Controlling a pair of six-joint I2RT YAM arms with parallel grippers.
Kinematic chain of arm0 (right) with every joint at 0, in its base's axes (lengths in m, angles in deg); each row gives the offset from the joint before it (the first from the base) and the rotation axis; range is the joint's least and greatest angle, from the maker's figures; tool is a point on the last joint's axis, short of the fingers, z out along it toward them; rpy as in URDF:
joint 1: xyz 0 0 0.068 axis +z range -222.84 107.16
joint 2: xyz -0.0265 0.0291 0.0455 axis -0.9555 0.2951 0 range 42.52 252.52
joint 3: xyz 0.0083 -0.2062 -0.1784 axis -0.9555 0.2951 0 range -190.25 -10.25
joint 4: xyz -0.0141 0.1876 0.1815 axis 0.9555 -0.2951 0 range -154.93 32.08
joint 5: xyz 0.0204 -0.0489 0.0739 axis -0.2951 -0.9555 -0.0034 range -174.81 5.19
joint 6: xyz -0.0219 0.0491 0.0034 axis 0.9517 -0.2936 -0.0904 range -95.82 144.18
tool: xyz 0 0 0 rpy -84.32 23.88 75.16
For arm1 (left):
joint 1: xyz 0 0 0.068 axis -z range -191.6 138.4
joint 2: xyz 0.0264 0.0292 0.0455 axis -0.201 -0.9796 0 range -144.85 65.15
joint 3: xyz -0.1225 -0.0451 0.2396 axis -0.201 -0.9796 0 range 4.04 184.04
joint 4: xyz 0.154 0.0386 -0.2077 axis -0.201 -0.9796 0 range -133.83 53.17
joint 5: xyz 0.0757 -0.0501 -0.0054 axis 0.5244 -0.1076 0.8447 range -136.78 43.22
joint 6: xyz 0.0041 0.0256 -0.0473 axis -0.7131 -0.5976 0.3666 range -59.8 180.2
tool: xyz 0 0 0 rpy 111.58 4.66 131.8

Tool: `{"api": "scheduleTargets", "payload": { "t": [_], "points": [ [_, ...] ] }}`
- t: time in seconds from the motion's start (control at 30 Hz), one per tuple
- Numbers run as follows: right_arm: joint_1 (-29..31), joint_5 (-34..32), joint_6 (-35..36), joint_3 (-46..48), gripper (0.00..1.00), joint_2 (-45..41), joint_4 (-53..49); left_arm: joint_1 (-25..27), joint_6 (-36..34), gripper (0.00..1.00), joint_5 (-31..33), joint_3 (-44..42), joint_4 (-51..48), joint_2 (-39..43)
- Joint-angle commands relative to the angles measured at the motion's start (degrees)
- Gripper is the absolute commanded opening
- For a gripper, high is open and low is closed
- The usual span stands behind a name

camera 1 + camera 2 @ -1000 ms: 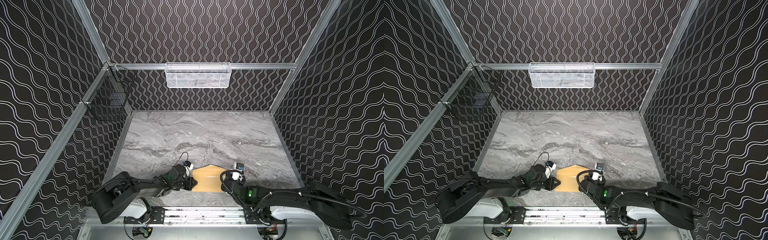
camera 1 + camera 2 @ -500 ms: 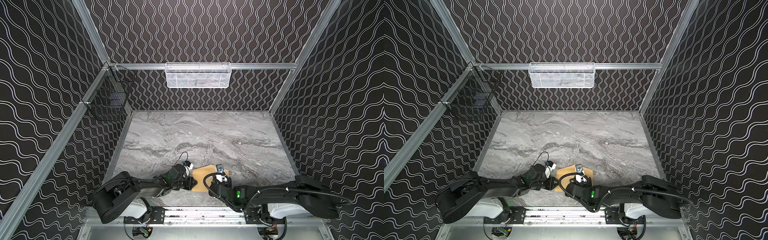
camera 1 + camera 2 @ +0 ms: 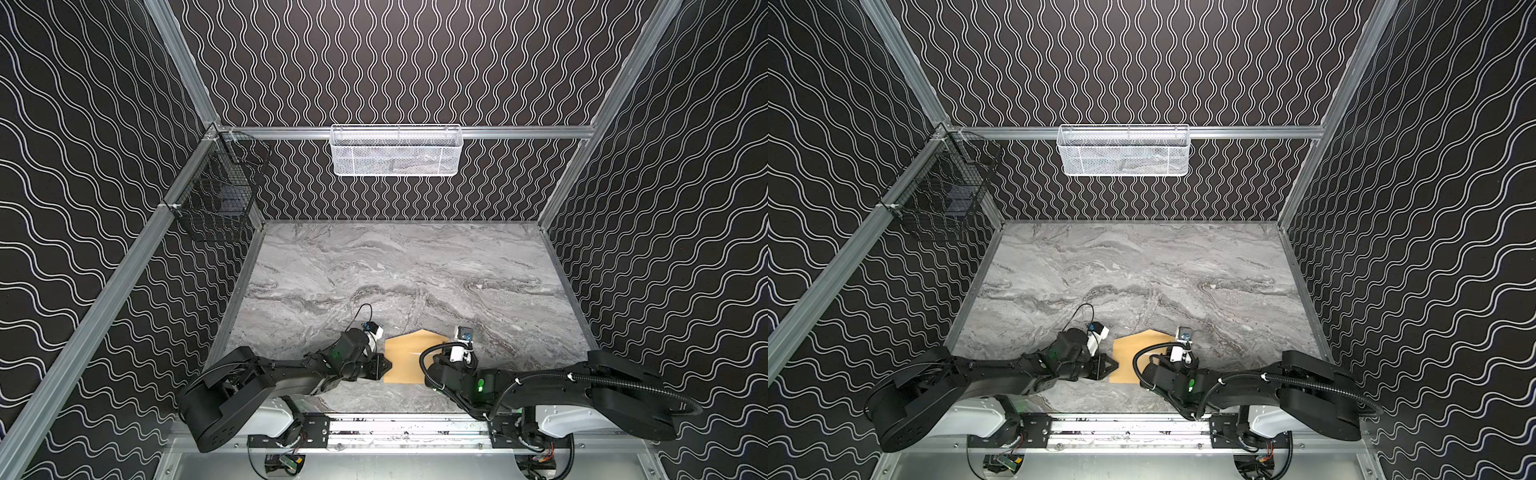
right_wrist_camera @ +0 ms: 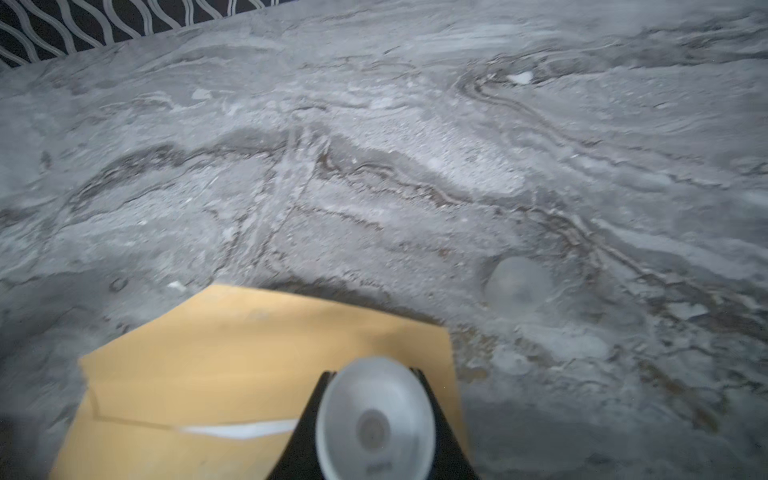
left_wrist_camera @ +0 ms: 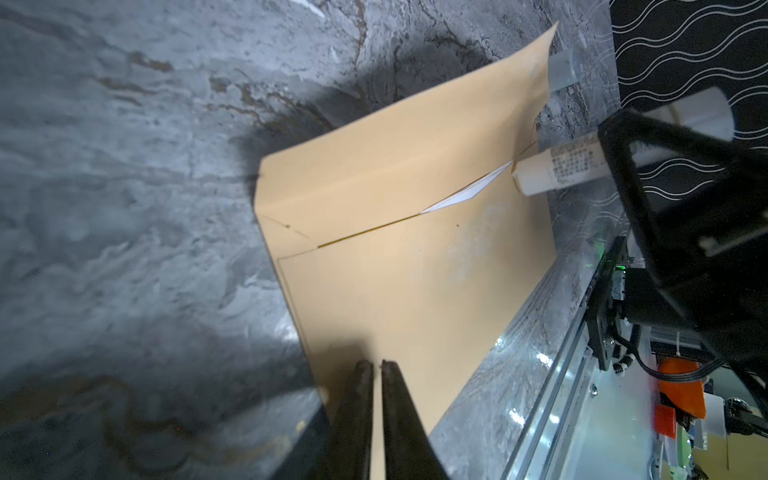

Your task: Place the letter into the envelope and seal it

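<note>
Left gripper (image 3: 387, 365), top view: tips meet the left end of the envelope (image 3: 405, 359), which lies flat by the front edge of the table (image 3: 415, 270). Left wrist: jaws nearly closed, pressing it down, I judge as an anchor; a sliver of the letter (image 5: 466, 193) shows at the mouth. Right wrist: right gripper (image 4: 370, 376) clamps a glue stick (image 4: 374, 419) at the flap, I judge for sealing.

A robotics lab test cell, closed in like a booth. Three walls (image 3: 395, 62) carry black panels printed with white wavy lines, framed by bare aluminium rails (image 3: 519, 132). Two black robot arms (image 3: 291, 374) (image 3: 582, 382) are bolted to a metal mounting bar (image 3: 407, 426) along the near edge of a marble-look surface (image 3: 415, 266), with loose wiring below it. A white mesh basket (image 3: 397, 151) hangs above the far edge and a black wire basket (image 3: 216, 199) near the far left corner.
</note>
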Motion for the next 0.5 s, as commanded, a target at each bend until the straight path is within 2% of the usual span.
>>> {"api": "scheduleTargets", "payload": {
  "t": [0.0, 0.1, 0.2, 0.23, 0.37, 0.47],
  "points": [
    [-3.4, 1.3, 3.4, 1.9, 0.00, -1.8, -7.3, -0.2, 0.2, 0.13, 4.3, -0.5, -11.8, -0.8],
    [-5.5, 2.2, 6.9, 3.5, 0.00, -5.8, -5.3, -0.2, 0.3, 0.13, 4.4, -0.5, -11.8, -0.9],
    [-5.9, 3.1, 12.8, 3.3, 0.00, -9.6, -3.3, -0.2, 0.2, 0.13, 4.3, -0.4, -11.7, -1.1],
    [-5.4, 3.5, 17.1, 2.8, 0.00, -11.1, -1.7, -0.2, 0.1, 0.13, 4.2, -0.3, -11.7, -1.4],
    [-0.6, 7.5, 29.3, 2.8, 0.00, -14.4, 9.6, -0.2, 0.0, 0.13, 4.0, -0.1, -11.3, -1.8],
    [4.2, 10.0, 33.9, 0.4, 0.00, -9.7, 16.1, -0.3, 0.2, 0.13, 4.0, -0.3, -11.2, -1.5]
  ]
}}
